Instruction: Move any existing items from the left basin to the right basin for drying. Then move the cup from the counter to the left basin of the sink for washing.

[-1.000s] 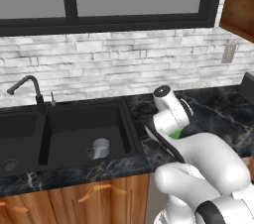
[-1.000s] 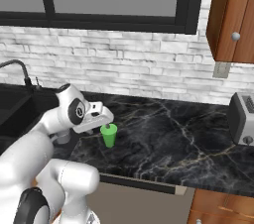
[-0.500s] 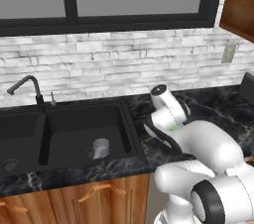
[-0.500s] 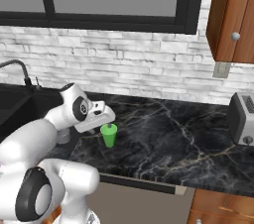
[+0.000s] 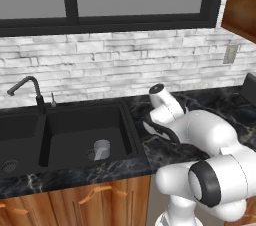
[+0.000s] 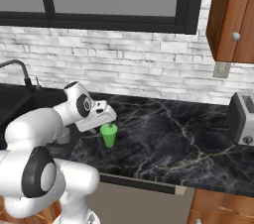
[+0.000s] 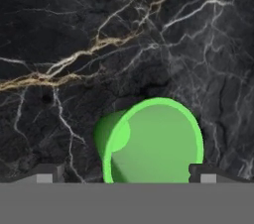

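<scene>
My arm has shifted over the counter; left base: grey mug in right basin; right base: cup upright under my gripper; hand: cup between spread fingertips.

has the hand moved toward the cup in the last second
Yes. In the right base view the hand has shifted slightly to the right and now sits right above the cup on the counter.

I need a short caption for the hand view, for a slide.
Open gripper poised above the upright green cup on the black marble counter.
</scene>
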